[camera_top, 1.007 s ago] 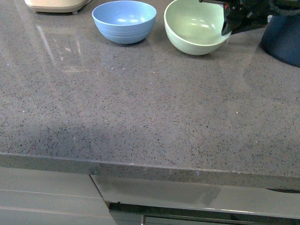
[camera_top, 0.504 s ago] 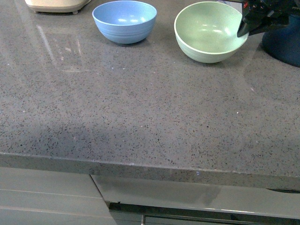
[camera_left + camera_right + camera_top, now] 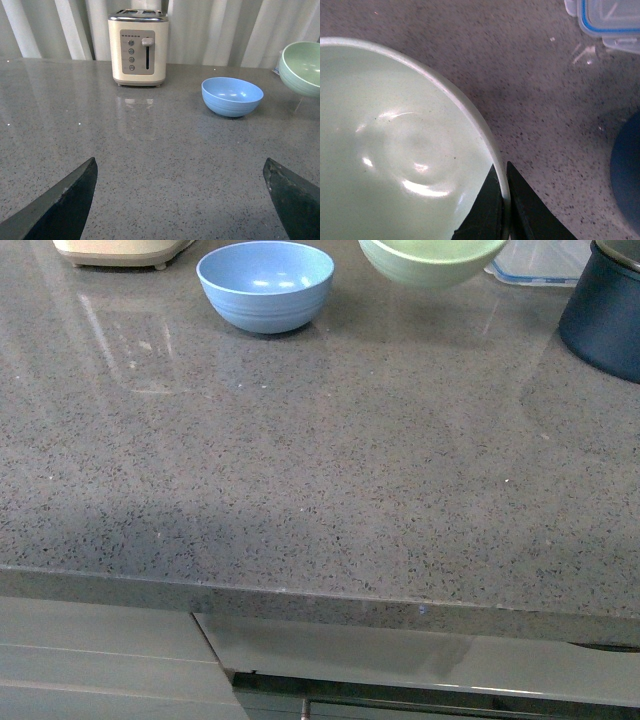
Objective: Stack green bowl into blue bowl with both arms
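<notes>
Green bowl [image 3: 395,150] rim pinched in right tool [image 3: 501,172] | left tool [image 3: 179,165] wide open, empty

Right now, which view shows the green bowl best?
The right wrist view: the green bowl fills much of it, inside and rim clear, with the right gripper pinching the rim. The front view crops it at the top edge, showing only its underside. The left wrist view catches only part of it.

One green bowl [image 3: 430,260], one blue bowl [image 3: 265,285], one toaster [image 3: 138,47], one pot [image 3: 605,315], seemingly one container [image 3: 545,262].
</notes>
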Tool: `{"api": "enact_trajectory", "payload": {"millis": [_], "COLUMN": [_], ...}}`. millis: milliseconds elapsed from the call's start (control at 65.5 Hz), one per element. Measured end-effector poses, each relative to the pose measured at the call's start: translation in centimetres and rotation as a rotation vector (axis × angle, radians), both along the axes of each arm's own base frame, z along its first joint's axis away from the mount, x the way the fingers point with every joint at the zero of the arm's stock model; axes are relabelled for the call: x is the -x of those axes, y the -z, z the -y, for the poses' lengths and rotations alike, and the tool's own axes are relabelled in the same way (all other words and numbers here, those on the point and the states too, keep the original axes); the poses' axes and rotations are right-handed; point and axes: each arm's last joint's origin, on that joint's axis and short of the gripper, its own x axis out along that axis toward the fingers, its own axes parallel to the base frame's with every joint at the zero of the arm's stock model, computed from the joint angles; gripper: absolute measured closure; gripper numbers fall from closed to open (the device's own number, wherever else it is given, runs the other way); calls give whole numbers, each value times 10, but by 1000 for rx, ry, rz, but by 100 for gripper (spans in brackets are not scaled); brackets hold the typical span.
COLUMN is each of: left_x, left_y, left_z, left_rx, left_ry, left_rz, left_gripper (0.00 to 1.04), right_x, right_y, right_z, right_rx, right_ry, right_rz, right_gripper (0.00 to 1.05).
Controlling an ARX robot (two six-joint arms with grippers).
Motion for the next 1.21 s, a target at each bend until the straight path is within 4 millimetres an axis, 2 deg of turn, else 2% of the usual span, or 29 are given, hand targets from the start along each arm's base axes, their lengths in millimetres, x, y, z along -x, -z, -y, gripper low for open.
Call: {"api": "enact_trajectory", "payload": {"millis": [107, 610, 946, 1206], "left_x": [0, 0, 0, 0], "left_y": [0, 0, 0, 0], "left_z": [0, 0, 0, 0], "left_rx": [0, 0, 0, 0], "left_ry": [0, 0, 0, 0], "left_rz": [0, 0, 0, 0], "left_gripper": [7, 7, 7, 7], "right_x": [-4, -17, -26, -30], "right_y": [-9, -22, -13, -3], "right_z": [-11, -62, -98, -116], "right_rx": [-4, -9, -3, 0], "right_ry": [-22, -139, -211, -241], "right_rz": [14, 32, 13, 1], "right_gripper": [104, 104, 104, 104]}}
